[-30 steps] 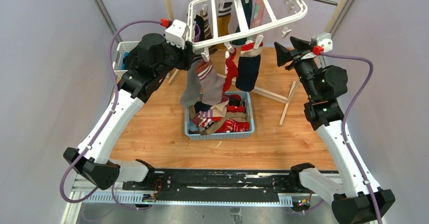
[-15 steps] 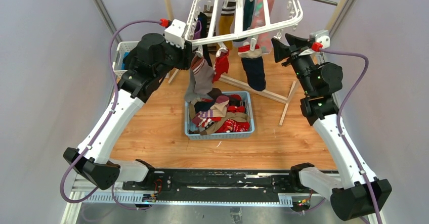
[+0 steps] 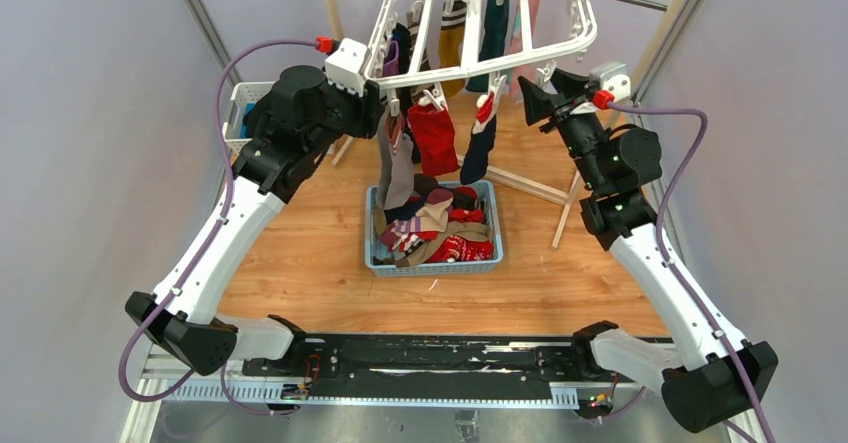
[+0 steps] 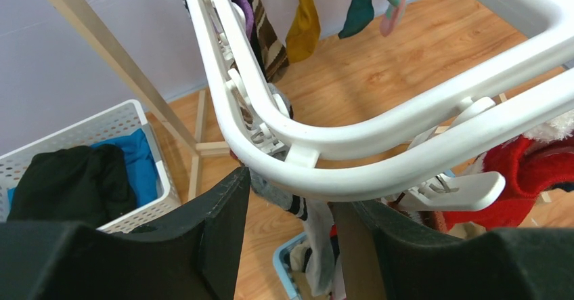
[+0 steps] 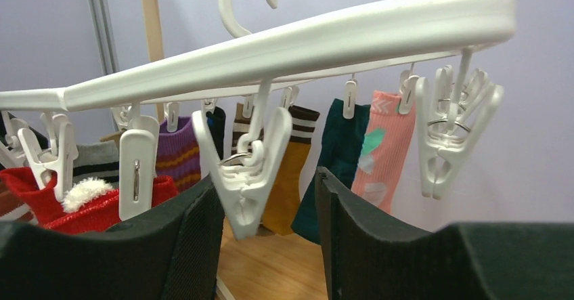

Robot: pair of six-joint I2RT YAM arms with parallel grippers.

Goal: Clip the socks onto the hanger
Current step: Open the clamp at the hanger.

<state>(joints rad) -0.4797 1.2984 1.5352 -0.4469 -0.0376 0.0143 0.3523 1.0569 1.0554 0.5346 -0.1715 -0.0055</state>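
White plastic hanger (image 3: 450,71), 12 o'clock above the worktop (image 3: 560,293): several socks (image 3: 433,135) clipped. Blue basket (image 3: 497,233) at centre holds many more; judged under half done. Left gripper (image 4: 291,178) fingers part-open at the hanger's 9 o'clock corner. Right gripper (image 5: 269,185) fingers part-open astride an empty clip (image 5: 242,178), gripping nothing. No legible writing.

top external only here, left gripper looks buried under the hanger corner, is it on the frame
observer: left wrist shows the hanger rail crossing the left gripper at its fingertips, jaws apart; can't tell if it's clamped.
operator: and the right one, anything between its fingers
observer: an empty clip dangles inside the open right gripper, no sock in it.
operator: other free clips near it
observer: a cluster of empty clips hangs further right in that wrist view.
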